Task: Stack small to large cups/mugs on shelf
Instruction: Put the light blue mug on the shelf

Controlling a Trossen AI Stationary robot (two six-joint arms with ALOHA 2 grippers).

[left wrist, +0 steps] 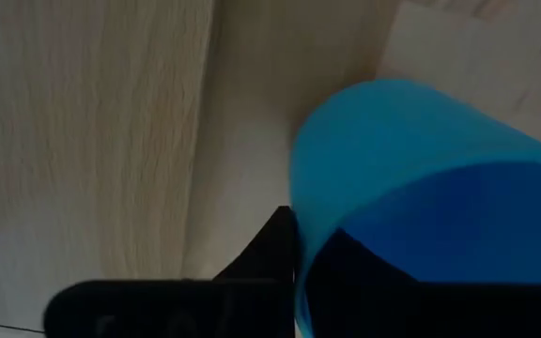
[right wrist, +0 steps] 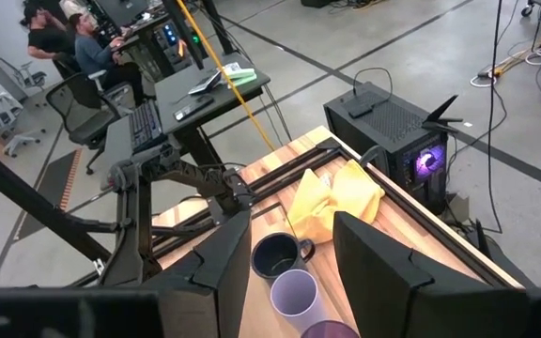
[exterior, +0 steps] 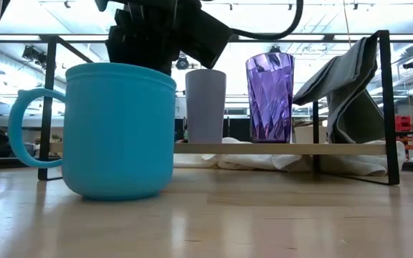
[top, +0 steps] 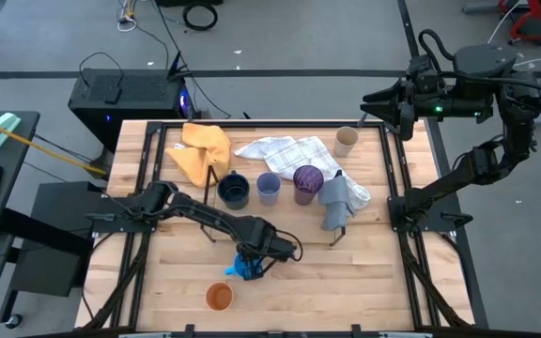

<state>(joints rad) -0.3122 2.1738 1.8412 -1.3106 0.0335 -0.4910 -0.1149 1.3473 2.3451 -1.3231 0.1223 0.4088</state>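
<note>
- High view: left gripper (top: 250, 264) clamped on bright blue mug (top: 245, 269), largely hidden under it; orange cup (top: 219, 297) near front edge.
- Low view: lavender cup (exterior: 205, 105) & purple cup (exterior: 269, 97) seen on shelf (exterior: 278, 149).
- Left wrist view: mug rim cut off.
- Right wrist view: right gripper (right wrist: 292, 252) partly open, nothing held, far right above table.

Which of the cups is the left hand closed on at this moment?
The bright blue mug, standing on the table in front of the shelf. The left hand is shut on its rim; the other cups are untouched.
</note>
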